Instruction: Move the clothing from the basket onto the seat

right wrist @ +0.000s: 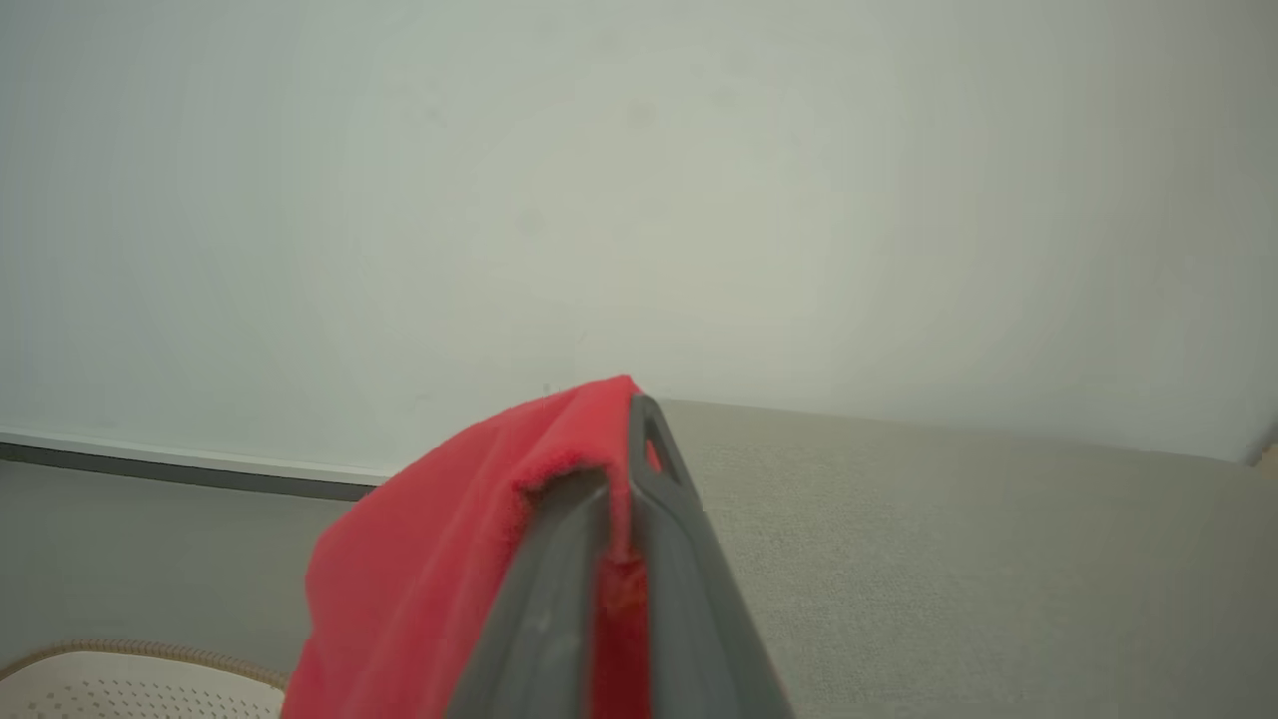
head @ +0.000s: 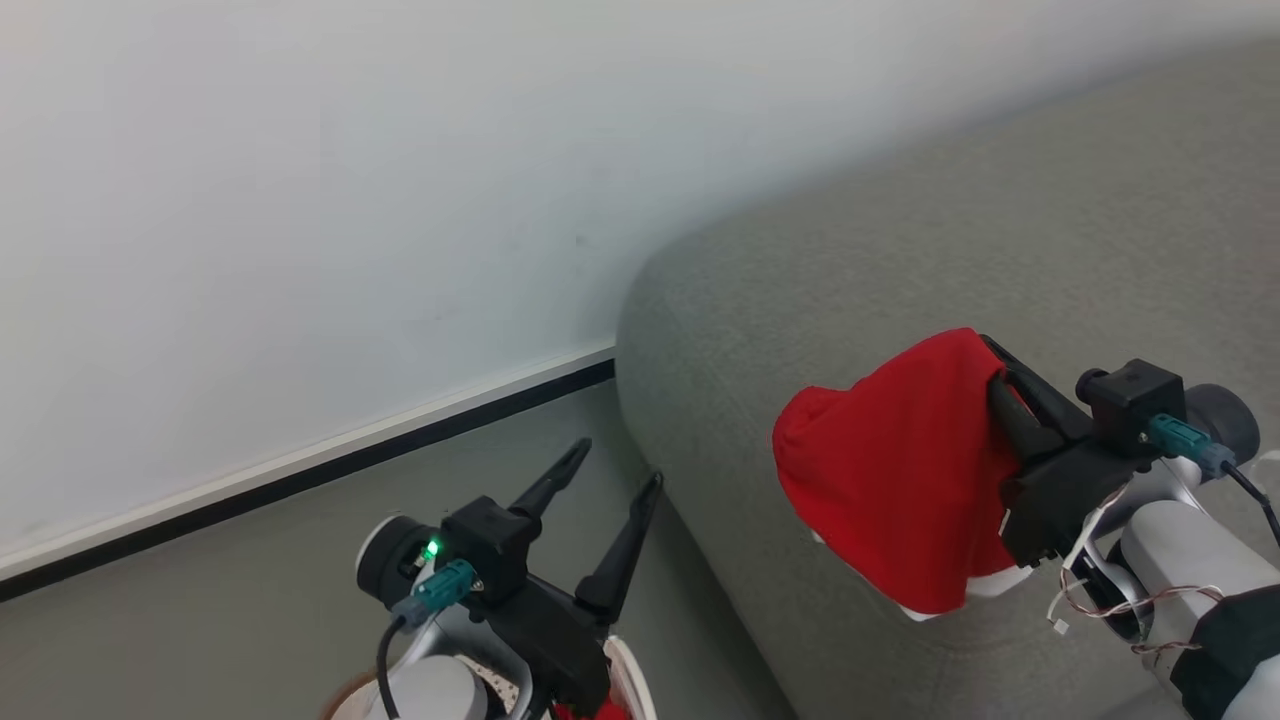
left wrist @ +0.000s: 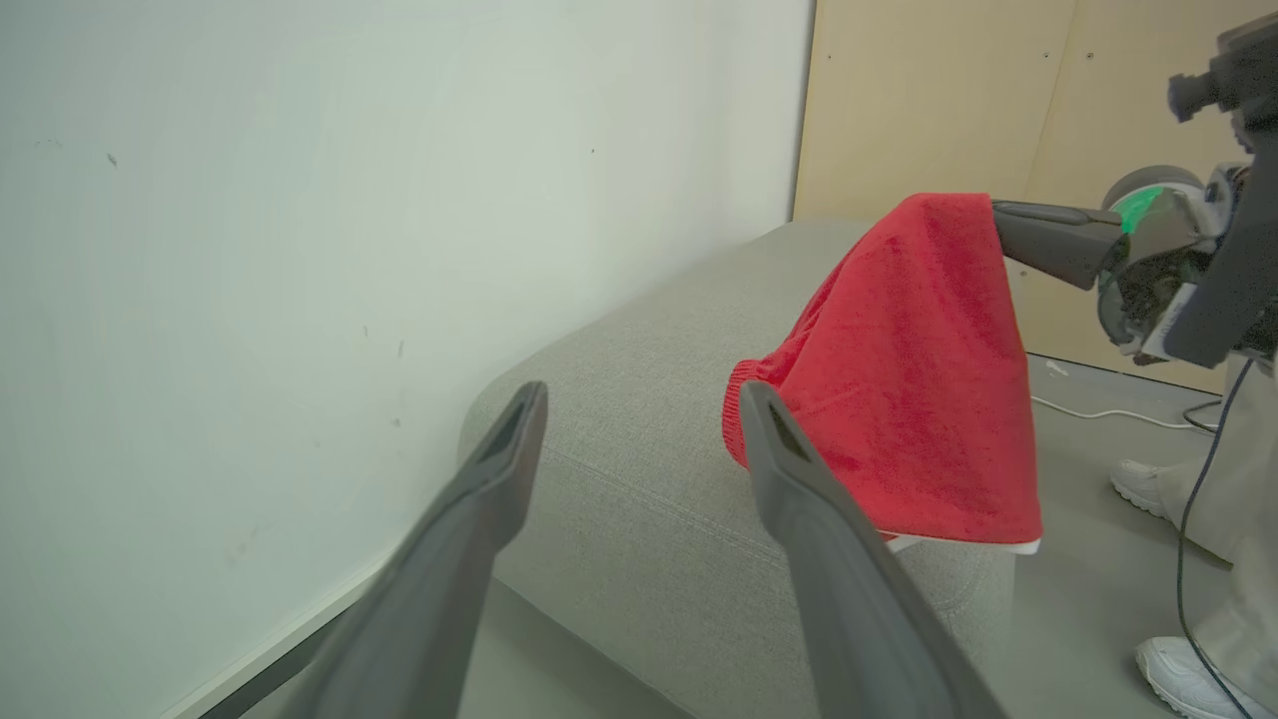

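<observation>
My right gripper (head: pixel 995 362) is shut on the plain red garment (head: pixel 900 470), held above the grey sofa (head: pixel 900 240) near its rounded end. The cloth drapes down from the fingers, and its white hem (head: pixel 990 585) hangs close to the sofa's surface. In the right wrist view the fingers (right wrist: pixel 659 469) pinch a fold of the garment (right wrist: pixel 429 589). My left gripper (head: pixel 615 470) stands open and empty beside the sofa's end, above the basket (head: pixel 632 675). A scrap of red (head: pixel 600 712) shows in the basket. The left wrist view shows the hanging garment (left wrist: pixel 899 379) and my right gripper (left wrist: pixel 998 215).
A pale wall with a dark skirting (head: pixel 300 480) runs behind the grey floor and the sofa. The basket's brown rim (right wrist: pixel 120 651) lies left of the sofa. A plywood panel (left wrist: pixel 949 100), a floor cable (left wrist: pixel 1098 411) and a person's white shoes (left wrist: pixel 1138 484) are beyond the sofa.
</observation>
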Motion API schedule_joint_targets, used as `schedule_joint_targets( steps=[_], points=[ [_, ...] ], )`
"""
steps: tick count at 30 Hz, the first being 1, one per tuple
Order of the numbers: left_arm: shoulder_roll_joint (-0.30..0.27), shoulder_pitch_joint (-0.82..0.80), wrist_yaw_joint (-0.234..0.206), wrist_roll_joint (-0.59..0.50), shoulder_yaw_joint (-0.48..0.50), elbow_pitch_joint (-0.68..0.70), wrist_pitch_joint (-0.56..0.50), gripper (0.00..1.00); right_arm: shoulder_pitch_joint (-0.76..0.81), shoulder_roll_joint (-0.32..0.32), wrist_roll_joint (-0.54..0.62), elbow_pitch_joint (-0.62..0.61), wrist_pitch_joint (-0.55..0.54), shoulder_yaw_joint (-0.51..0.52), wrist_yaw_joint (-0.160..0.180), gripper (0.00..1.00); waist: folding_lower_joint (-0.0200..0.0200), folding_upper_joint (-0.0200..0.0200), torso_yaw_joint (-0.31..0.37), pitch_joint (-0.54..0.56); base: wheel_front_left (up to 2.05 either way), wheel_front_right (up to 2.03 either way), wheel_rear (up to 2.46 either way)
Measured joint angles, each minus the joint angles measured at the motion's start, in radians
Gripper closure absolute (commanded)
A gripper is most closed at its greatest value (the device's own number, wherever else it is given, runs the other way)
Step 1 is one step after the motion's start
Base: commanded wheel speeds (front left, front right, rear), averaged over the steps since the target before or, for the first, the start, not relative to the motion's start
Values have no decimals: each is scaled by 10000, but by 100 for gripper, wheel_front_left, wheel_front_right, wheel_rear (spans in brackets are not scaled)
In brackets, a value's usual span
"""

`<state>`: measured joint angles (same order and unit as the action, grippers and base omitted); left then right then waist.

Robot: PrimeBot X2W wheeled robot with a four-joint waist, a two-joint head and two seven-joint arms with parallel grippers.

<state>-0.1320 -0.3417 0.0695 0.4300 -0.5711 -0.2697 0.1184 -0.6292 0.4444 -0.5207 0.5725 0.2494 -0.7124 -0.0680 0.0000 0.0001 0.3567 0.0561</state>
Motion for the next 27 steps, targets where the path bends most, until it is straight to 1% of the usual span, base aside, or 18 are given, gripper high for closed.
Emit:
schedule_joint_targets(
  steps=[6,9,12,17,24,25,26,27],
  points=[
    [115,216,-88,-52,-213,82,123,0,81,217,10,-497,2,-6,58,100,0,0,716,-75,0,0,0],
    [163,217,-94,-109,-322,188,157,0,-36,276,75,-589,-2,-136,-29,100,0,-1,998,-183,0,0,0],
    [261,205,-92,-213,-506,326,155,0,-304,504,127,-688,-15,-88,-73,100,0,0,1145,-399,0,0,0],
    [211,107,-113,-491,-568,752,155,0,-1299,470,-71,-589,-221,226,-176,100,0,0,1176,-902,0,0,0],
    [-163,-238,-138,-817,-560,1313,136,0,-3258,305,-416,286,-648,878,-215,100,2,0,909,-1760,0,0,0],
    [-163,-238,-138,-817,-560,1313,136,0,-3258,305,-416,286,-648,878,-215,100,2,0,909,-1760,0,0,0],
    [-245,-354,-138,-895,-566,1499,90,0,-3767,330,-458,579,-738,1110,-215,100,2,0,771,-2003,0,0,0],
    [-245,-354,-138,-895,-566,1499,90,0,-3767,330,-458,579,-738,1110,-215,100,2,0,771,-2003,0,0,0]
  ],
)
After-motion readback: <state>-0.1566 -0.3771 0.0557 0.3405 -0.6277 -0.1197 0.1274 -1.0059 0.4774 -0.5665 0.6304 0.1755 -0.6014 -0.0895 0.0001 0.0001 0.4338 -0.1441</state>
